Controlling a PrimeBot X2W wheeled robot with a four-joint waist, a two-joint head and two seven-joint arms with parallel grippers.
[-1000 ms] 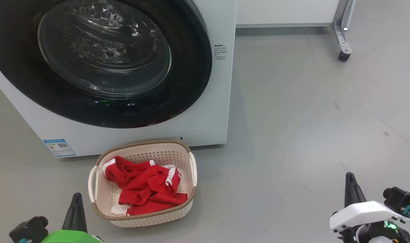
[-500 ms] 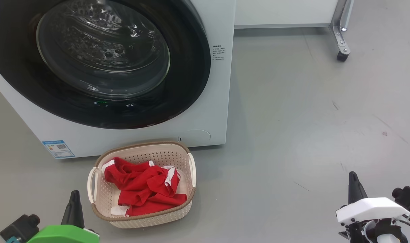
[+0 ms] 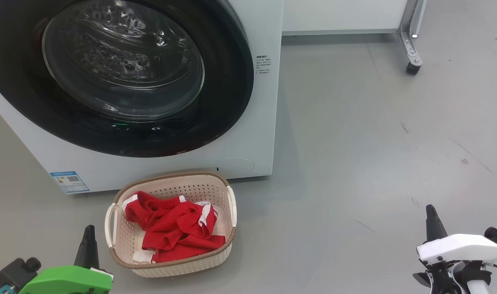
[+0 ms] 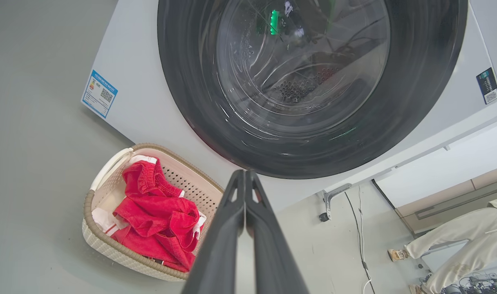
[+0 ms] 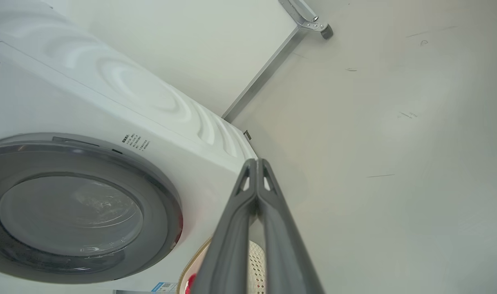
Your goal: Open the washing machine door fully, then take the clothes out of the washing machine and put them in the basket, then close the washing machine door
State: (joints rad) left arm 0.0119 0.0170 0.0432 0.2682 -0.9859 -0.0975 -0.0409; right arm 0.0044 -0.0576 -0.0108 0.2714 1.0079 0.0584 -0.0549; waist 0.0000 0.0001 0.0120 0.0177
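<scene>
Red clothes (image 3: 173,228) with white trim lay heaped in the basket (image 3: 179,271), which stood on the grey floor (image 3: 354,163) just in front of the washing machine (image 3: 265,134). We saw the washing machine door (image 3: 232,102) lying flush against the white front, with the dimpled drum visible through its glass bowl. Our left claw (image 3: 88,228) hung just left of the basket, touching nothing, its fingers pressed together and empty. Our right claw (image 3: 430,209) hung well to the right over bare floor, likewise pinched together and empty. From the left wrist we also caught a person's pale trouser legs (image 4: 457,245) beyond the machine. From the right wrist we saw the machine's ribbed side panel (image 5: 150,90) and a metal leg (image 5: 273,61) with a castor.
</scene>
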